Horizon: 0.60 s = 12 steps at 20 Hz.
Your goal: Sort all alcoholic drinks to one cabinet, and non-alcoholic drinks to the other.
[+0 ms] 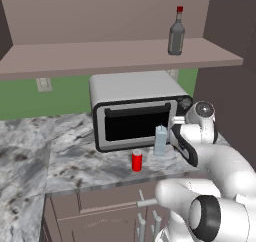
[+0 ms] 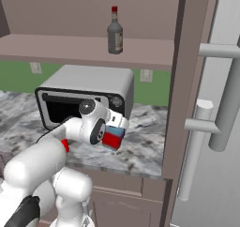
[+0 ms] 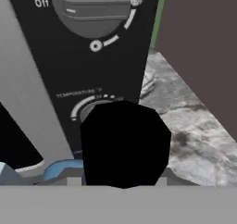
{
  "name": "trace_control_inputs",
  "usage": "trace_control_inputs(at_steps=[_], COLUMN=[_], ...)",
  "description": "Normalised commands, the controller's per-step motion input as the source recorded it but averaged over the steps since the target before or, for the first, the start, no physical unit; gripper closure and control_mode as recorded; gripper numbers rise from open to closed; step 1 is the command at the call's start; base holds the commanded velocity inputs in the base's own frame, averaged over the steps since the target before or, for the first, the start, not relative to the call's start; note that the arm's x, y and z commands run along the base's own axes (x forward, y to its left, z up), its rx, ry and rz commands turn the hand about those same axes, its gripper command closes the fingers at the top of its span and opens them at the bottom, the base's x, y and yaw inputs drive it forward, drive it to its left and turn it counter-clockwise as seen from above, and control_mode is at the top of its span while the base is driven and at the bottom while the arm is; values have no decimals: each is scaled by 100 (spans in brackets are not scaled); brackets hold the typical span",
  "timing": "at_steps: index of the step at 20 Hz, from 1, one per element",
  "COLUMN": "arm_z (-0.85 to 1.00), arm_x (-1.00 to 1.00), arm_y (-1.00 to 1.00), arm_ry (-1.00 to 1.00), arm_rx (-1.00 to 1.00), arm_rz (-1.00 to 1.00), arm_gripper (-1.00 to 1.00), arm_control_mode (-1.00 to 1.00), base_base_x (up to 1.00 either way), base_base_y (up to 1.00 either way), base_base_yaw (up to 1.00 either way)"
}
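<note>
One squat red-filled bottle (image 2: 113, 138) stands upright, clenched in the jaws (image 2: 114, 136) near the surface's (image 2: 140, 151) right edge.

We see flat, even rendered light with no glare and only faint shadow under the shelf (image 1: 120, 56). The base views look sharp; the hand view is soft and coarse up close.

The microwave (image 1: 137, 111) blocks the counter's (image 1: 75, 161) back (tall cabinet wall (image 2: 180, 90) hems the right); front stays open.
</note>
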Motion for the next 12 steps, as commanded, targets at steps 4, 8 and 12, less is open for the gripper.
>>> trace_control_inputs(at_steps=[4,8,12], arm_z=[100,100,100], arm_x=[-48,-46,-48], arm_y=[6,23,48], arm_ry=[0,0,0], arm_rx=[0,0,0], arm_rz=[0,0,0], arm_gripper=[100,100,100], arm_control_mode=[-100,-100,-100], base_base_x=[0,0,0], base_base_y=[0,0,0], base_base_yaw=[0,0,0])
